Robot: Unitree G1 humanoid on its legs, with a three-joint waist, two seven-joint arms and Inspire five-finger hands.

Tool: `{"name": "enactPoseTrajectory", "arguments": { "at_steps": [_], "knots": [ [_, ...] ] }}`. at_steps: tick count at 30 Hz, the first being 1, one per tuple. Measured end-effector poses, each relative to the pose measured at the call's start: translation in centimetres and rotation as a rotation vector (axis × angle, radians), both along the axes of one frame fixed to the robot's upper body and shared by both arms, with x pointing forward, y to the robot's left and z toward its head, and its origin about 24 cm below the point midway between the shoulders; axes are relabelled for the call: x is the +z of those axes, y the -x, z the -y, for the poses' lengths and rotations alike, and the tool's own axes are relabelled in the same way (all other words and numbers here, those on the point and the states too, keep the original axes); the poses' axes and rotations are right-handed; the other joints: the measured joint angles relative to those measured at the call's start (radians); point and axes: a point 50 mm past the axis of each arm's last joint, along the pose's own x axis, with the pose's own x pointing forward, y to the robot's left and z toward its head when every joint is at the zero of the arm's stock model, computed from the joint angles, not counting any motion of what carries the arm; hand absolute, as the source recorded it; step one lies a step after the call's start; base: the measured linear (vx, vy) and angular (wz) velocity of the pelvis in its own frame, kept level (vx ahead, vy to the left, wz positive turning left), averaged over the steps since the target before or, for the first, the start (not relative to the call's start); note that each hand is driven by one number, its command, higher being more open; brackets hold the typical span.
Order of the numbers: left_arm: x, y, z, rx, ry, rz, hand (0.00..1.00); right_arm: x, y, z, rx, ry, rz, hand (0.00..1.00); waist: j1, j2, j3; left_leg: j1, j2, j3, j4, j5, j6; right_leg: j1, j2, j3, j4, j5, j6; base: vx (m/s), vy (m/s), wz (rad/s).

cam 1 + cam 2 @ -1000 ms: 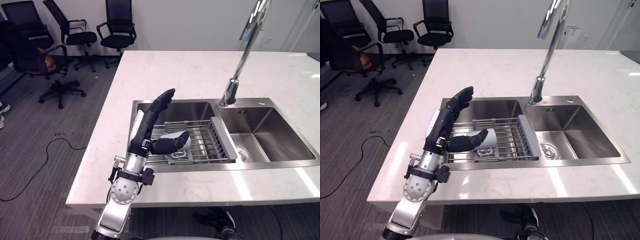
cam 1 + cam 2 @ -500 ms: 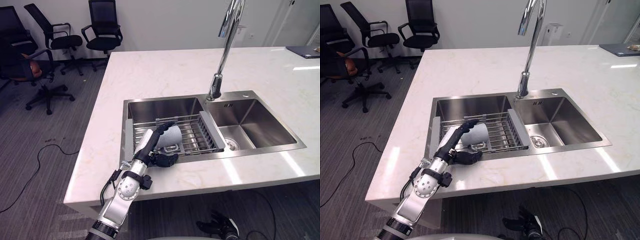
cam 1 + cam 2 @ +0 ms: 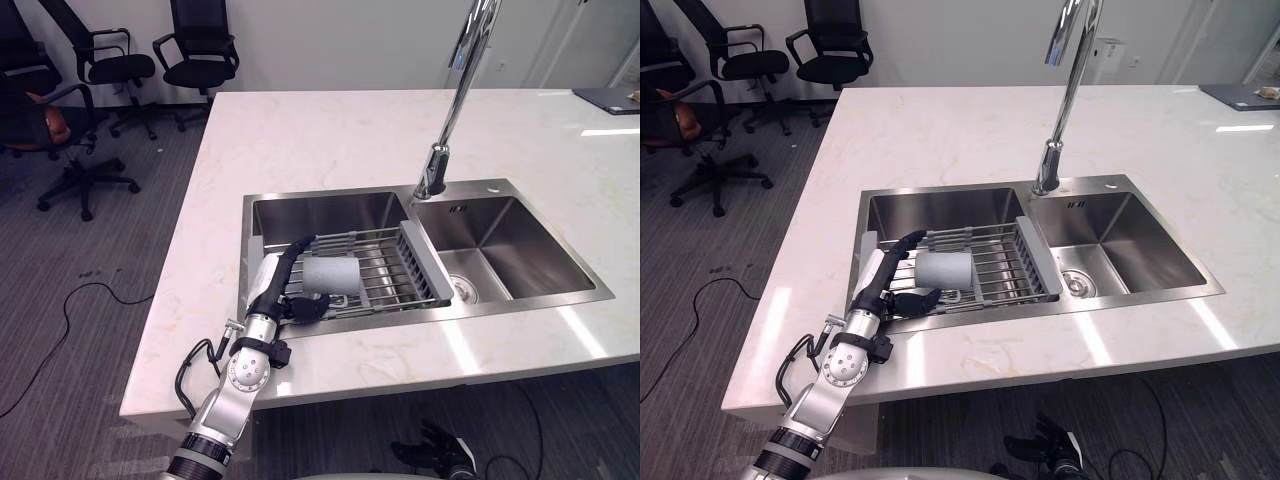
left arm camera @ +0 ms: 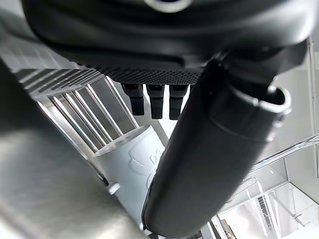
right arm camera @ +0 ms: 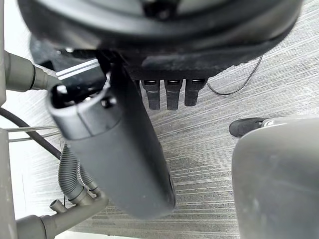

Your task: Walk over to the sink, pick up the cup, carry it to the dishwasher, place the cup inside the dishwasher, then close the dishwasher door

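Observation:
A pale grey cup lies on its side on the wire rack across the left basin of the steel sink. My left hand reaches into that basin at the cup's left end. Its fingers stretch out behind the cup's left end and its thumb lies along the front, so the cup sits between them. The fingers look relaxed, not clamped; the left wrist view shows the cup just past the thumb. My right hand hangs open over carpet.
A tall chrome faucet rises between the basins, and the right basin has a drain. White marble countertop surrounds the sink. Black office chairs stand on grey carpet at the far left. A dark flat item lies at the far right.
My left hand has come down from above the counter edge into the left basin and reached round the cup's end. The camera view has also shifted.

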Motion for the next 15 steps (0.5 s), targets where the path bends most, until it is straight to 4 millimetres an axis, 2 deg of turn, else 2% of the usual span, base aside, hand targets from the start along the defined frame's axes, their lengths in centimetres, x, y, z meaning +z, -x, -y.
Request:
{"name": "enactPoseTrajectory", "arguments": {
  "at_steps": [8, 15],
  "knots": [
    [0.1, -0.1, 0.1, 0.002, -0.005, 0.009, 0.9, 0.0, 0.1, 0.1, -0.007, 0.009, -0.007, 0.9, -0.003, 0.001, 0.001, 0.004, 0.0, 0.01, 0.0, 0.0, 0.0, 0.004, 0.0, 0.01, -0.012, 0.01, 0.0, -0.02, 0.0, -0.04],
    [1.1, -0.9, 0.0, -0.024, -0.162, 0.074, 0.9, 0.0, 0.1, 0.2, 0.008, 0.01, -0.007, 0.9, -0.019, 0.003, 0.002, 0.004, 0.0, 0.019, -0.003, 0.0, 0.0, 0.002, 0.0, 0.018, -0.023, 0.017, 0.001, -0.02, -0.004, -0.04]
  ]
}}
